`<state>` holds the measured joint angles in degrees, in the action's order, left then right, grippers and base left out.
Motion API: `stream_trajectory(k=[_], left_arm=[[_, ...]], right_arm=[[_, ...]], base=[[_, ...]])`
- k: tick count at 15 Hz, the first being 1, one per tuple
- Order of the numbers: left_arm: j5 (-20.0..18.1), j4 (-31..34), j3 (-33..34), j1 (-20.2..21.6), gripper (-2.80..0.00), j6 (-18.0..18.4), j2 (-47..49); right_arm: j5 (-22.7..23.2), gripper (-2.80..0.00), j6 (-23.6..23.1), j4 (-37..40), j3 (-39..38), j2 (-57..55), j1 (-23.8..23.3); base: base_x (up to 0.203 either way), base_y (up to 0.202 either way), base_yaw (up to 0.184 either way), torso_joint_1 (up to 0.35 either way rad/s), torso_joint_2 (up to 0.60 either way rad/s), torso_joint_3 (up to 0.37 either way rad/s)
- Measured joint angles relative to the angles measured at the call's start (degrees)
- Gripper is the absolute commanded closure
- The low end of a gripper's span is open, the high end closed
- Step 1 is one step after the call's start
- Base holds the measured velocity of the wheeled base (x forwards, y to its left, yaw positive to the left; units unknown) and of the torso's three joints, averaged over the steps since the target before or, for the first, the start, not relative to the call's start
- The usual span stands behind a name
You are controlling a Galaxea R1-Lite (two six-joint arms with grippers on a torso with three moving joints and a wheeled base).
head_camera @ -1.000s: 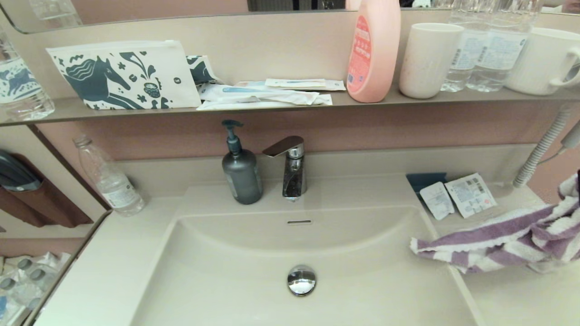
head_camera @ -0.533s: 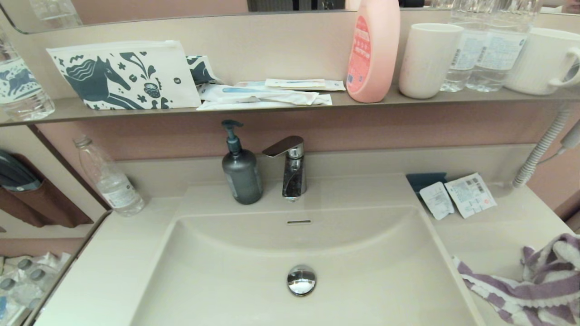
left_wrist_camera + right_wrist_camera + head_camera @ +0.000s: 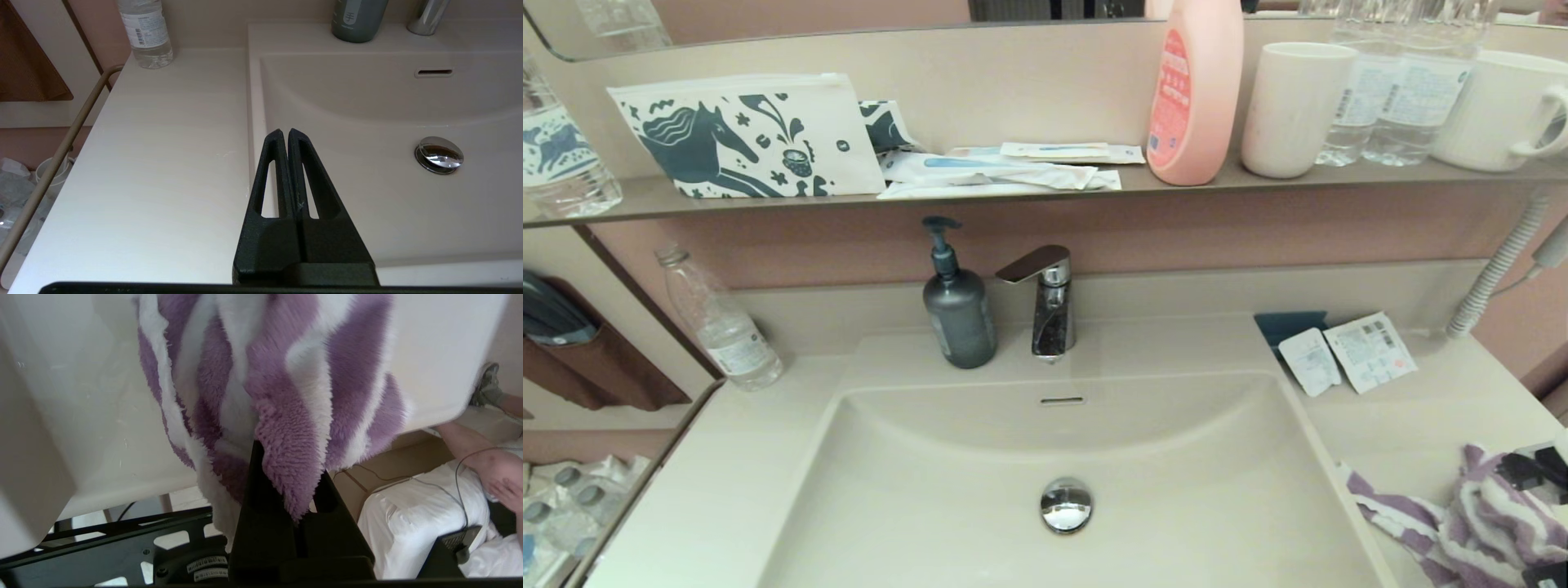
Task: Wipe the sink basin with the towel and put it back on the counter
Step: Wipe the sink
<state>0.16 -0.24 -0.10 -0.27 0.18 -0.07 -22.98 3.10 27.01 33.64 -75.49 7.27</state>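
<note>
Head view shows the purple-and-white striped towel (image 3: 1445, 523) lying bunched at the near right corner of the counter (image 3: 1421, 408), just beside the rim of the sink basin (image 3: 1176, 457). The right gripper (image 3: 1531, 474) is on top of it at the picture's edge. In the right wrist view the fingers (image 3: 261, 486) are pressed together on a fold of the fluffy cloth, so the towel is pinched, not yet let go.

The risk I see is at the front edge of the surface. In the right wrist view a good part of the towel hangs over that edge, with the floor and a bed below. If the fingers spread here, I think the hanging weight could pull the whole cloth off the surface. A loop of the pile may also catch on a finger and follow the arm. The small sachets (image 3: 1347, 355) further back are well apart and not in danger.

The left gripper (image 3: 284, 136) hovers over the left rim of the basin, its fingers pressed together on nothing, and looks idle.

Against one second ago, the towel was stretched higher, with its end over the right rim of the basin. Half a second ago it was already low at the corner; now it is more gathered and the gripper has come into sight.
</note>
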Motion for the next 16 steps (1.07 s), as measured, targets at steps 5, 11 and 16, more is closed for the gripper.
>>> stream_trajectory(k=[5, 11, 16], left_arm=[[0.0, 0.0, 0.0, 0.0, 0.00, 0.0, 0.0], [0.0, 0.0, 0.0, 0.0, 0.00, 0.0, 0.0], [0.0, 0.0, 0.0, 0.0, 0.00, 0.0, 0.0]], right_arm=[[0.1, 0.00, 0.2, -19.0, -9.6, -11.1, 2.2], [18.2, 0.00, 1.4, -28.3, -12.9, -14.2, 2.6], [35.9, 0.00, -1.8, -21.5, -13.4, -14.4, 0.8]], base=[[0.000, 0.000, 0.000, 0.000, 0.00, 0.000], [0.000, 0.000, 0.000, 0.000, 0.00, 0.000], [0.000, 0.000, 0.000, 0.000, 0.00, 0.000]])
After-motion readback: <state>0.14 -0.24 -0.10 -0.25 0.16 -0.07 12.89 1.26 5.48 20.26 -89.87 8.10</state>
